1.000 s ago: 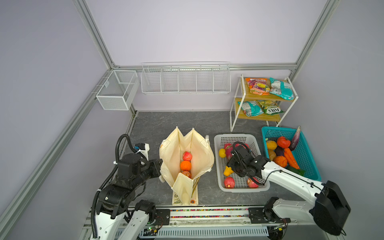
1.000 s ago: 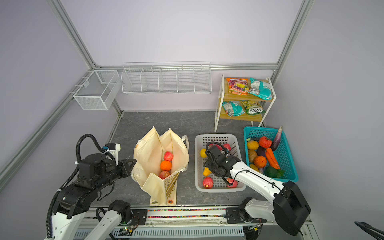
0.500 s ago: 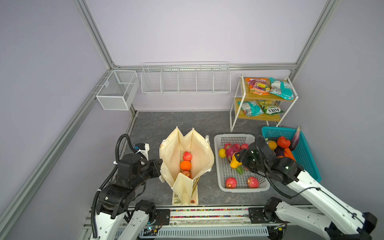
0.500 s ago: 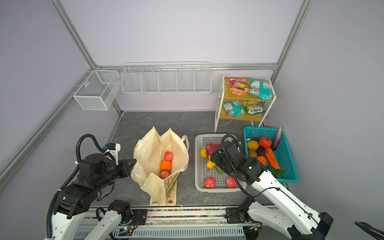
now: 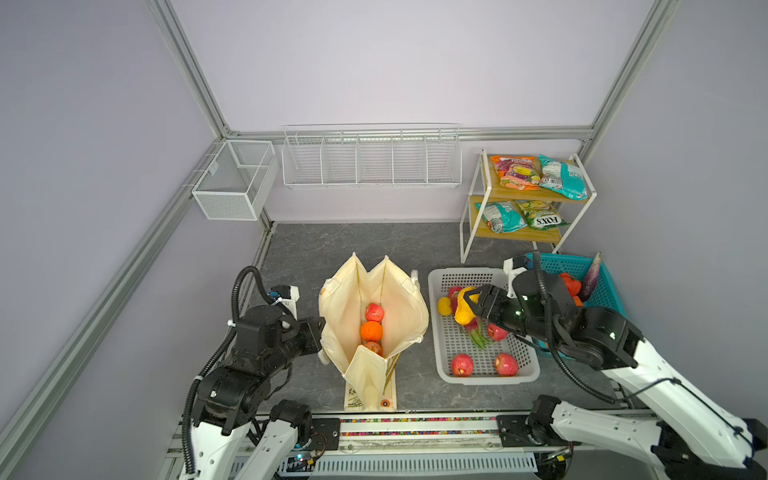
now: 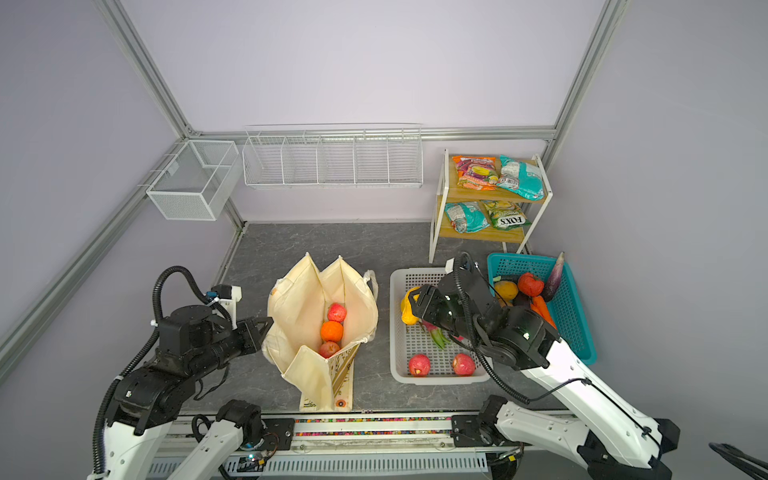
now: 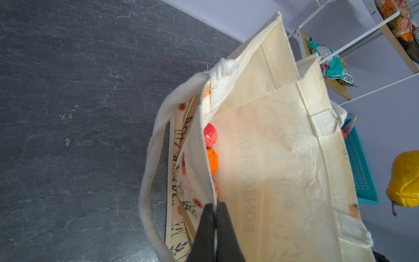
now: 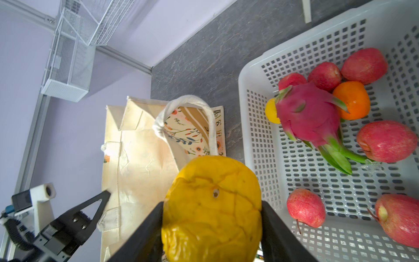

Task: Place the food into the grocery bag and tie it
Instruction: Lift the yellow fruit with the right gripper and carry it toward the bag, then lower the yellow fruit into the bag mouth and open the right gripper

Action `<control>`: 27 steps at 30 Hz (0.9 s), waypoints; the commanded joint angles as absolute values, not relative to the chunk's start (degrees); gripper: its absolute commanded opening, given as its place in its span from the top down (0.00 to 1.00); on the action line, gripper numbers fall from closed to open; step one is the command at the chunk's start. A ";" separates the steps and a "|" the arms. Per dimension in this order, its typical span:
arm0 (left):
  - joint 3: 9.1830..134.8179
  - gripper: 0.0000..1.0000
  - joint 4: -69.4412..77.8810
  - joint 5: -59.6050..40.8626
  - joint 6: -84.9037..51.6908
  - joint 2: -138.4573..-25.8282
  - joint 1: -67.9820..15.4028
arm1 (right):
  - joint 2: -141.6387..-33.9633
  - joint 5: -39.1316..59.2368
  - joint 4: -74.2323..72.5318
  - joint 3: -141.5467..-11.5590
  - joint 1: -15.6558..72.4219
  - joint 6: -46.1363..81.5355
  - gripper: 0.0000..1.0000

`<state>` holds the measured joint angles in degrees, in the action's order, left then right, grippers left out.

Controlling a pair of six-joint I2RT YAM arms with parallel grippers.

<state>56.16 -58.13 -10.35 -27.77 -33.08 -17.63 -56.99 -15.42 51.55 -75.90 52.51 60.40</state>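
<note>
The grocery bag (image 5: pixel 397 299) (image 6: pixel 299 303) stands open in the middle, cream canvas with a floral outside. Inside it lie a red apple (image 5: pixel 374 311), an orange (image 5: pixel 370 331) and another apple (image 5: pixel 372 347). My left gripper (image 5: pixel 322 328) (image 7: pixel 215 206) is shut on the bag's left rim, holding it open. A crinkled yellow fruit (image 5: pixel 464 311) (image 8: pixel 212 204) (image 7: pixel 405 179) is clamped in my right gripper (image 5: pixel 467 305) (image 8: pixel 212 204), which hangs over the left part of the white basket (image 5: pixel 486 380), to the right of the bag.
The white basket holds a pink dragon fruit (image 8: pixel 310 113), an orange (image 8: pixel 352 99), a small yellow fruit (image 8: pixel 271 112) and several red apples (image 5: pixel 462 365). A teal basket (image 5: pixel 557 259) with more produce sits at the far right. Snack packets lie on the shelf rack (image 5: pixel 478 199) behind.
My right gripper has risen out of the white basket with the yellow fruit in it. The left arm and the bag have not moved.
</note>
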 commanded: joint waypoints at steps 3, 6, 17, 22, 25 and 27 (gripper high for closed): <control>57.75 1.00 -60.15 -11.17 -27.60 -33.57 -17.62 | -63.67 -17.14 46.76 -82.49 58.46 54.88 0.38; 57.74 1.00 -59.95 -11.07 -27.67 -33.84 -17.67 | -68.64 -16.66 45.04 -86.66 61.62 51.75 0.38; 57.66 1.00 -59.13 -11.32 -28.06 -34.37 -17.67 | -84.55 -14.47 46.02 -98.77 68.11 45.11 0.38; 57.52 1.00 -58.38 -11.89 -28.48 -34.52 -17.67 | -89.91 -13.23 47.14 -101.51 68.46 43.74 0.38; 57.79 1.00 -58.34 -11.87 -28.56 -34.54 -17.67 | -94.07 -13.18 48.75 -104.20 68.38 42.55 0.38; 58.00 1.00 -58.36 -11.91 -28.50 -34.45 -17.64 | -96.98 -12.86 49.56 -106.06 68.29 41.68 0.38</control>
